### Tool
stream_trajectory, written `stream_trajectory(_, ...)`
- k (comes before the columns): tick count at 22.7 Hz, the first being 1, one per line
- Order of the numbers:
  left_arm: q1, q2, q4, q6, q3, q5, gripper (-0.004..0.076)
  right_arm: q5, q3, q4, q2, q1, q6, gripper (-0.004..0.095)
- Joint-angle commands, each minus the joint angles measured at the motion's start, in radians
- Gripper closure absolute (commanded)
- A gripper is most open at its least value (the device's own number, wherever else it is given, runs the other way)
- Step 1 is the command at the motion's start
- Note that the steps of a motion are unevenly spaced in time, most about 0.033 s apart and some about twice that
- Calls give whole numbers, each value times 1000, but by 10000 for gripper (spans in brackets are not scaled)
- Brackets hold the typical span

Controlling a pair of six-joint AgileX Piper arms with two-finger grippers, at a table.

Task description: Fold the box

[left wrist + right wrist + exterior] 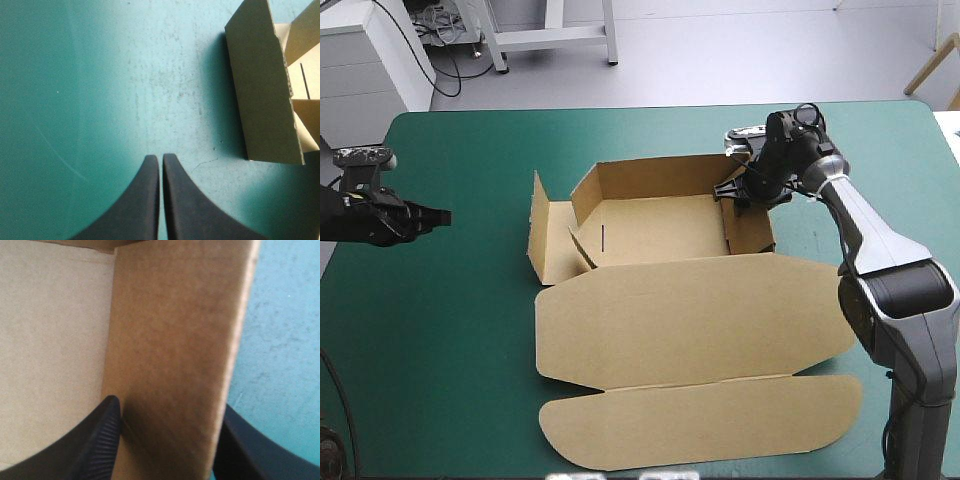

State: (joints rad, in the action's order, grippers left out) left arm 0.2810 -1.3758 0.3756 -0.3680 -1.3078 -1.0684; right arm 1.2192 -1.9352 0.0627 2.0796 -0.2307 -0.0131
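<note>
The brown box [660, 228] lies mid-table with its far and side walls raised and its wide lid [690, 310] flat toward the front edge. My right gripper [742, 196] is open at the far right corner and straddles the right wall [175, 340]: one finger [107, 425] rests inside against the board, the other outside. My left gripper [440, 216] is shut and holds nothing. It hovers over bare teal-green cover well left of the box. In the left wrist view, ahead of that gripper [161, 158], the box's left flap [265, 90] stands on edge.
The left side flap [548, 235] leans outward, with a small tab [582, 245] folded in beside it. The lid's rounded front flap [700, 420] reaches close to the table's near edge. Bare teal-green cover [440, 330] spreads to the left and beyond the box.
</note>
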Motion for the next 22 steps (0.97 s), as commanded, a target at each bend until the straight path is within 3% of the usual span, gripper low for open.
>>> stream_trajectory(1, 0, 35, 22, 0, -31, 37, 722, -16, -29, -5, -50, 2, -4, 542)
stream_trajectory(5, 0, 35, 22, 0, -31, 41, 722, -16, -29, 0, -50, 2, -60, 716)
stream_trajectory(10, 0, 35, 22, 0, -31, 43, 722, -16, -29, 0, -50, 2, -21, 926)
stream_trajectory(15, 0, 35, 22, -11, -31, 34, 721, -16, -29, 6, -54, 2, -10, 927)
stream_trajectory(18, 0, 35, 22, -27, -31, 24, 715, -16, -29, 73, -92, 33, -17, 927)
stream_trajectory(20, 0, 35, 28, -66, -31, 16, 668, -16, -29, 79, -144, 58, -22, 928)
stream_trajectory(22, 0, 33, 60, -90, -31, 15, 547, -16, -29, 77, -214, 90, -50, 927)
